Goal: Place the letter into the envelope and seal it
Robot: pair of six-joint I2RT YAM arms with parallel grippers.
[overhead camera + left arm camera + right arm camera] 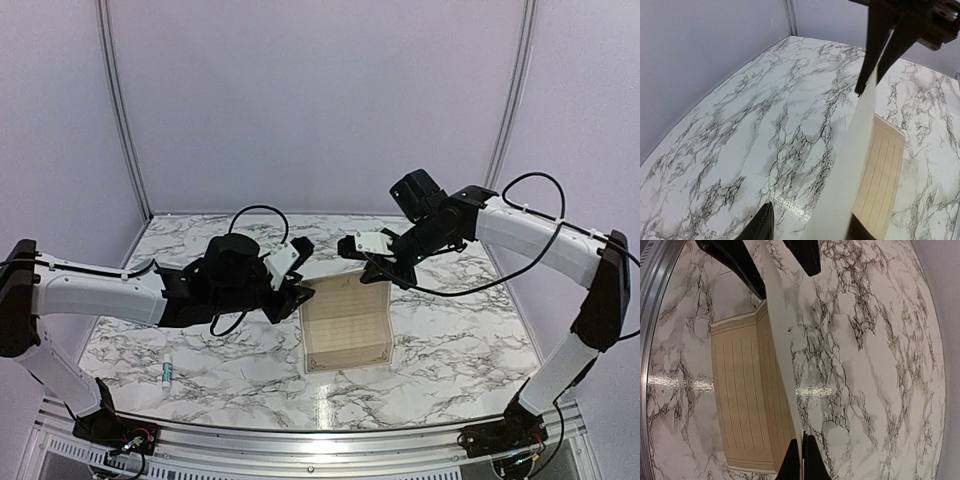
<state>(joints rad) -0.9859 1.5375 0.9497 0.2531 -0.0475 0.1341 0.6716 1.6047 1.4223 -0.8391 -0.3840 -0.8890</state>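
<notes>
The tan lined letter (345, 335) lies with its near part on the marble table between the arms and its far part held up; it also shows in the left wrist view (882, 175) and the right wrist view (745, 400). The letter's far part, seen from the back, is a pale grey sheet held upright, on edge; it also shows in the left wrist view (850, 165). My right gripper (801, 460) is shut on one end of it. My left gripper (807, 230) is open around the other end, and the letter lies against one finger (856, 231). In the top view the left gripper (298, 292) and right gripper (383, 272) face each other.
A small white-green tube (167, 373) lies on the table near the front left. Grey walls close the back and sides. A metal rail (320, 435) runs along the front edge.
</notes>
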